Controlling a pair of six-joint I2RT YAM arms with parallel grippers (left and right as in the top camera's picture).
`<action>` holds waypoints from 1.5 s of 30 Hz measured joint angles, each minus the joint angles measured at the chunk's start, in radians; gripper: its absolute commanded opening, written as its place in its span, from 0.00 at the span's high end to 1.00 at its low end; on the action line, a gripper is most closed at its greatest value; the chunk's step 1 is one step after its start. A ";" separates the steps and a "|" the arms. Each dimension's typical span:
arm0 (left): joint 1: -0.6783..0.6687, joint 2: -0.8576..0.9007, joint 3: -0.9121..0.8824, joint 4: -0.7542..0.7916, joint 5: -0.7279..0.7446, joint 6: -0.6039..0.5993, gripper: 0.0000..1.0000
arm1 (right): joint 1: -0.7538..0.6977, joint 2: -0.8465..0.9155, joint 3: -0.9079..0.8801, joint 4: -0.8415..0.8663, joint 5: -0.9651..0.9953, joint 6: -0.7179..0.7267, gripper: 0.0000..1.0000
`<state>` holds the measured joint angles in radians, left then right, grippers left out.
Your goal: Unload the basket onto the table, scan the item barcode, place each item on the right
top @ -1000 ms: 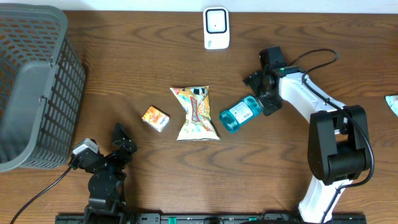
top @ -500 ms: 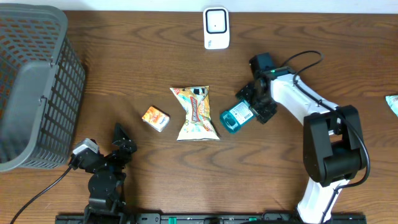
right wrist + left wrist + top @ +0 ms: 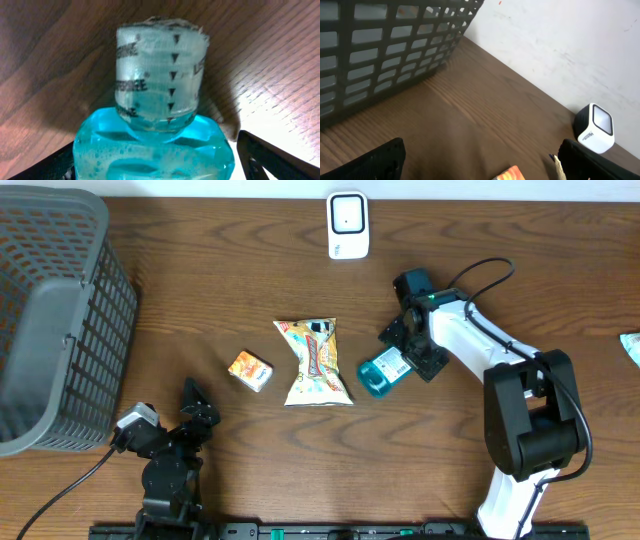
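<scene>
The step in hand looks like the pick-up: the mouthwash bottle (image 3: 372,373) has to be gripped before its barcode can be shown to the scanner (image 3: 347,225) at the far edge of the table (image 3: 200,280). The bottle lies on its side right of the middle, just right of the snack bag (image 3: 318,362), with its clear cap pointing right and far.

The right gripper (image 3: 410,348) is low over the bottle's cap end with its jaws spread. In the wrist view a finger shows at each lower corner, the blue body lies between them, and a gap shows on the right side, so nothing is gripped yet.

To do it well, the robot should probably close across the flat blue body, not the round cap, which could slip or roll. It should also keep the white label uncovered.

The right arm reaches from the near right, its forearm slanting left and far. The left gripper (image 3: 197,405) rests parked near left, jaws wide and holding nothing
</scene>
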<state>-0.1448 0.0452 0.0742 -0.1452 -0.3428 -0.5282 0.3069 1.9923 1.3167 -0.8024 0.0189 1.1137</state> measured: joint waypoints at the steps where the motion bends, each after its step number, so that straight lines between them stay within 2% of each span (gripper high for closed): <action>1: 0.000 0.000 0.000 0.000 0.000 0.000 0.02 | -0.002 0.000 0.000 0.000 0.001 0.000 0.13; 4: 0.000 0.000 0.000 0.000 0.000 0.000 0.02 | -0.005 0.000 0.000 0.003 0.002 -0.001 0.18; 11: 0.000 0.000 0.000 0.000 0.000 0.000 0.02 | -0.021 0.016 0.005 0.002 0.004 0.000 0.39; 16: 0.000 0.000 0.000 0.000 0.000 0.000 0.02 | -0.021 0.038 0.029 -0.010 0.005 -0.006 0.45; 21: 0.000 0.000 0.000 0.000 0.000 0.000 0.02 | -0.023 0.036 0.037 0.021 -0.024 -0.080 0.60; 28: 0.000 0.000 0.000 0.000 0.000 0.000 0.02 | -0.028 0.020 0.043 0.020 -0.109 -0.184 0.60; 32: 0.000 0.000 0.000 0.000 0.000 0.000 0.02 | -0.028 -0.067 0.036 -0.003 -0.132 -0.209 0.66; 37: 0.000 0.000 0.000 0.000 0.000 0.000 0.02 | -0.028 -0.296 0.037 -0.030 -0.143 -0.224 0.67; 39: 0.000 0.000 0.000 0.000 0.000 0.000 0.02 | -0.027 -0.382 0.042 -0.040 -0.145 -0.226 0.63; 42: 0.000 0.000 0.000 0.000 0.000 0.000 0.02 | -0.024 -0.470 0.043 -0.048 -0.138 -0.227 0.51; 45: 0.000 0.000 0.000 0.000 0.000 0.000 0.02 | -0.015 -0.521 0.044 -0.063 -0.101 -0.220 0.33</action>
<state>-0.1448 0.0452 0.0742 -0.1452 -0.3428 -0.5285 0.2920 1.4715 1.3605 -0.8658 -0.0818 0.8936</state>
